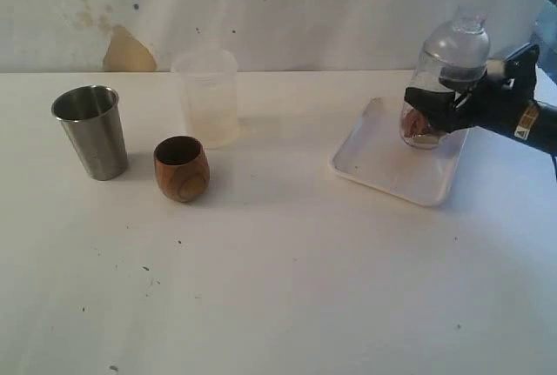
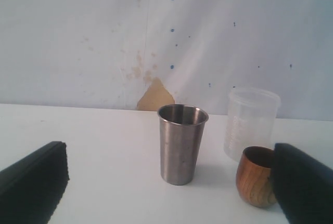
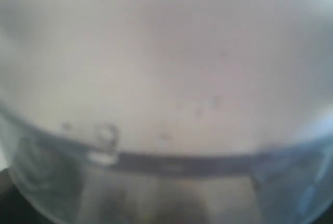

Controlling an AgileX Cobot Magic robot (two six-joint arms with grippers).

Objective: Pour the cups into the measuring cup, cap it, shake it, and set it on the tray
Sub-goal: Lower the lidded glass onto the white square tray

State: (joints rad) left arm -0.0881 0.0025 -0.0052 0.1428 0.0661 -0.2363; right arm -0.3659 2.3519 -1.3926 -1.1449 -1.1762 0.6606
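**White table (image 1: pixel 278 288) before a stained white wall (image 1: pixel 348 1): right gripper (image 1: pixel 435 112) clamped on the capped measuring cup (image 1: pixel 428 75) at the tray (image 1: pixel 374 166).**

Tray: shallow white plastic rectangle with rounded corners and a low rim, at the table's right. Measuring cup: clear plastic cylinder, upright, with a domed clear cap (image 1: pixel 454 43) fitted and its base at the tray's far side. The right gripper's black jaws stand wide around its wall, and blurred clear plastic fills the right wrist view. Frosted translucent cup (image 1: pixel 206 97): left rear. Steel tumbler (image 1: pixel 91 131): tapered, brushed, upright, far left. Wooden cup (image 1: pixel 181 168): rounded, brown, grained, just in front of the frosted cup. Left gripper (image 2: pixel 166 206): jaws fully apart, holding nothing, facing the tumbler.
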